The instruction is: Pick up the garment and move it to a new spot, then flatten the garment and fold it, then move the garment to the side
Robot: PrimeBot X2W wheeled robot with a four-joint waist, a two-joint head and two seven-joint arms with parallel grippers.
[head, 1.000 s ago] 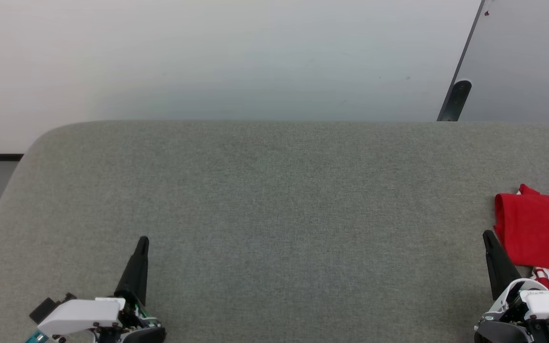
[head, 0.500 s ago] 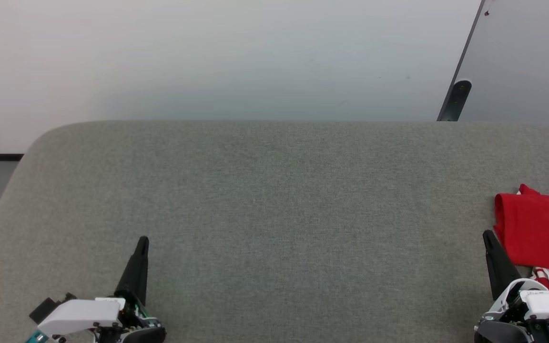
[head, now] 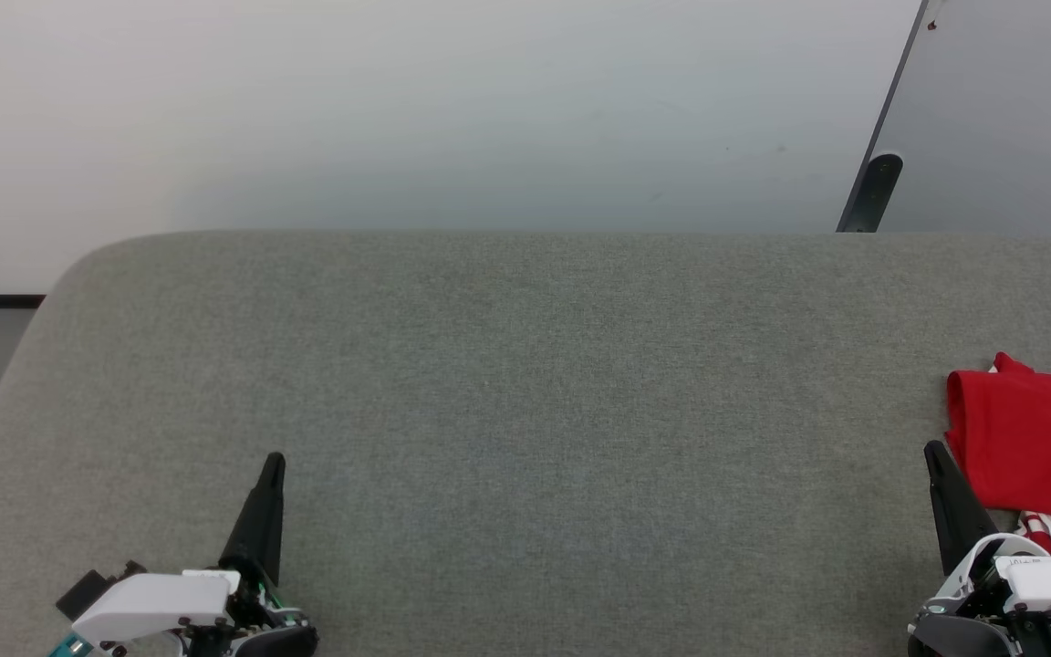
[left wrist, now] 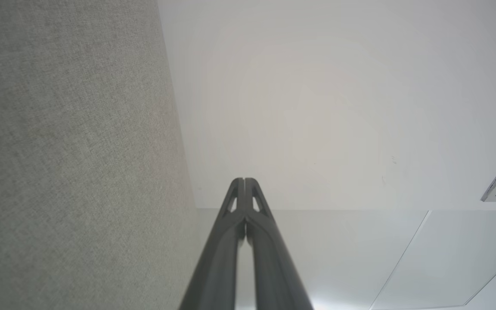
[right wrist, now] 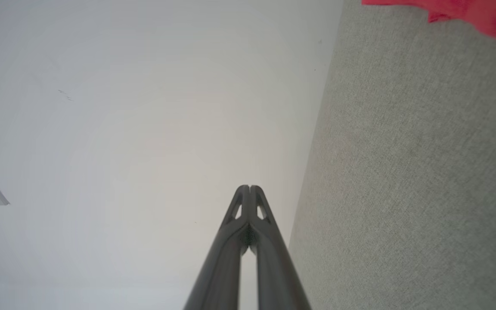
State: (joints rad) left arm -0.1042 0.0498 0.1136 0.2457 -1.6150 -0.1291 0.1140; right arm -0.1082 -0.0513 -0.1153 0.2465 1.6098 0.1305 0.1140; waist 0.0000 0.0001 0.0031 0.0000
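The garment (head: 1032,438), a red jersey folded into a block with a bit of white striped trim showing, is lying on the grey fabric bench (head: 525,383). It is sitting just beside the right pincer (head: 932,449), on its outer side, and reaching past its tip. The right pincer is pointing forward with its fingers pressed together, pinching nothing. The left pincer (head: 275,459), well apart from the garment across bare fabric, is likewise pressed together and empty. A pale wall (head: 398,109) is rising beyond both tips.
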